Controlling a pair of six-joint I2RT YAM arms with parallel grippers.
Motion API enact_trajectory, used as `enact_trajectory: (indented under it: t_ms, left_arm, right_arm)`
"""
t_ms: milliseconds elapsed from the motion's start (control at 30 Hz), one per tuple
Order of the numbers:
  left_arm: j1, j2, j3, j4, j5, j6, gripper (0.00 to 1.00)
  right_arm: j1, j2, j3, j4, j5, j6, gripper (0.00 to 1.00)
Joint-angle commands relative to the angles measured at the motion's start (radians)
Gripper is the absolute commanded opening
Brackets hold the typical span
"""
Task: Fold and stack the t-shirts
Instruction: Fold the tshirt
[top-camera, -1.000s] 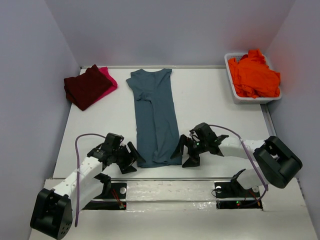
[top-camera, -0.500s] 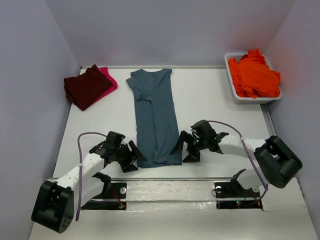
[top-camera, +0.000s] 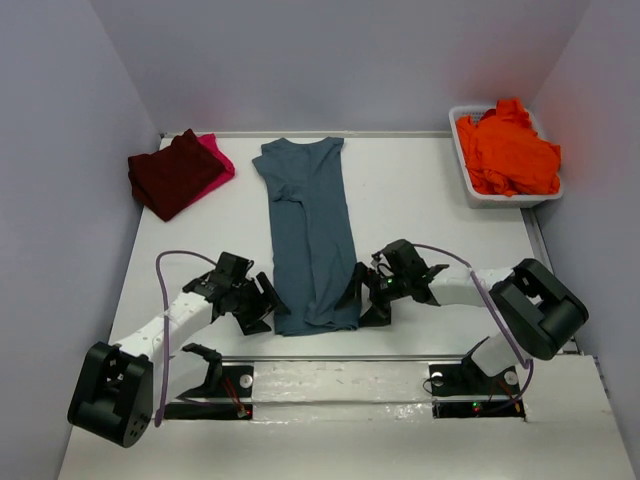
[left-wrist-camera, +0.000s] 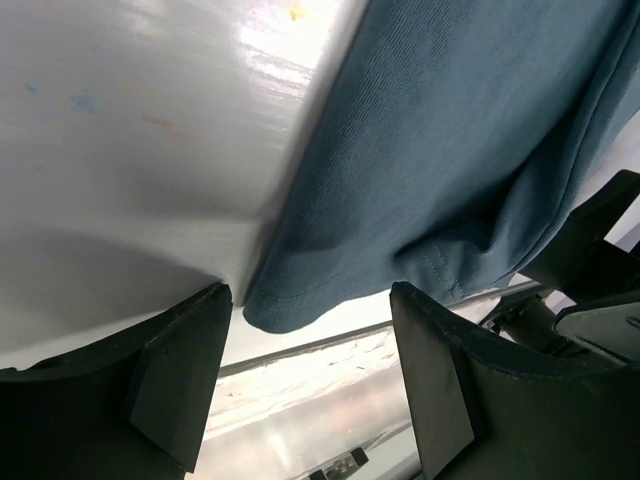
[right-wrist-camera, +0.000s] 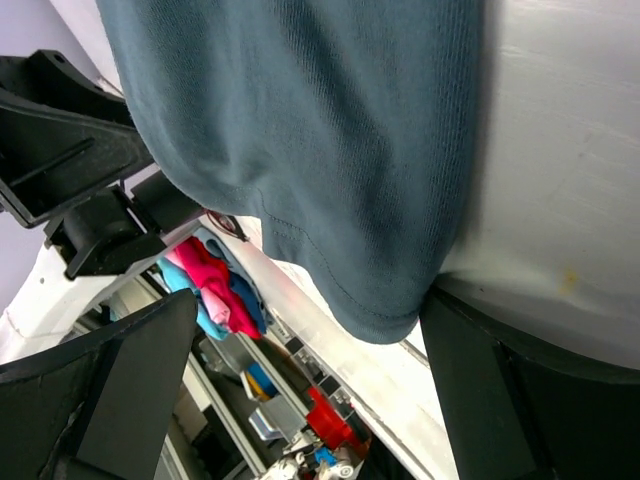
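We see the slate-blue knit t-shirt (top-camera: 310, 235) lying as a long flat strip on the table (top-camera: 430, 230), its stitched hem nearest the arm bases. Our left gripper (top-camera: 264, 307) and right gripper (top-camera: 361, 303) each straddle a hem corner, fingers spread wide. A crumpled orange t-shirt (top-camera: 505, 152) fills the white plastic tub (top-camera: 468, 190).

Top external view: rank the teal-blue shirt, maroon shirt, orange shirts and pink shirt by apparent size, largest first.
1. teal-blue shirt, laid out long.
2-3. orange shirts, heaped, and maroon shirt, folded: these look about alike, so not ranked.
4. pink shirt: only an edge shows under the maroon one.
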Motion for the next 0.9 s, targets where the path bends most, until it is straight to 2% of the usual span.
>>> enact_trajectory:
  t_ms: [0,300,533,633,667,700,800,867]
  left_arm:
    - [0.001,0.044,0.008,-0.007,-0.065,0.037,0.78]
    - [0.001,0.11,-0.033,0.104,0.091,0.037,0.76]
    - [0.001,0.1,-0.093,0.171,0.181,0.011,0.74]
    - [0.001,0.087,-0.112,0.184,0.202,0.003,0.73]
    - [0.001,0.083,-0.118,0.19,0.204,-0.004,0.73]
    - [0.001,0.079,-0.121,0.194,0.207,-0.008,0.72]
    - [0.001,0.077,-0.125,0.205,0.21,-0.012,0.7]
    - [0.001,0.076,-0.124,0.21,0.211,-0.015,0.7]
  right_arm:
    - [-0.002,0.05,-0.039,-0.071,0.08,-0.049,0.98]
    - [-0.002,0.072,-0.031,-0.041,0.073,-0.052,0.94]
    - [-0.002,0.096,-0.031,-0.015,0.053,-0.049,0.77]
    - [-0.002,0.106,-0.028,-0.007,0.044,-0.049,0.54]
    - [-0.002,0.106,-0.028,-0.004,0.042,-0.049,0.36]
    - [-0.002,0.109,-0.027,-0.004,0.041,-0.049,0.3]
    - [-0.002,0.115,-0.019,-0.011,0.042,-0.05,0.11]
    - [-0.002,0.119,-0.016,-0.017,0.044,-0.053,0.1]
